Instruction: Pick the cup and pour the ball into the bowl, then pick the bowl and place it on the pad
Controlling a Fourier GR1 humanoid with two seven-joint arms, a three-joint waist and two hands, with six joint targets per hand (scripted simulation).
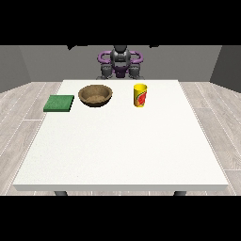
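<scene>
On the desk point(122, 150) I see the cup point(140, 95) upright just right of the bowl point(95, 95), a short pour away; the pad point(59, 103) lies left. No hand shows, so I cannot tell their state.

We take this for a bare test room: plain grey walls point(42, 63), a pale wood-plank floor point(19, 117), and one large white table point(122, 150) with the robot point(120, 63) behind it
</scene>
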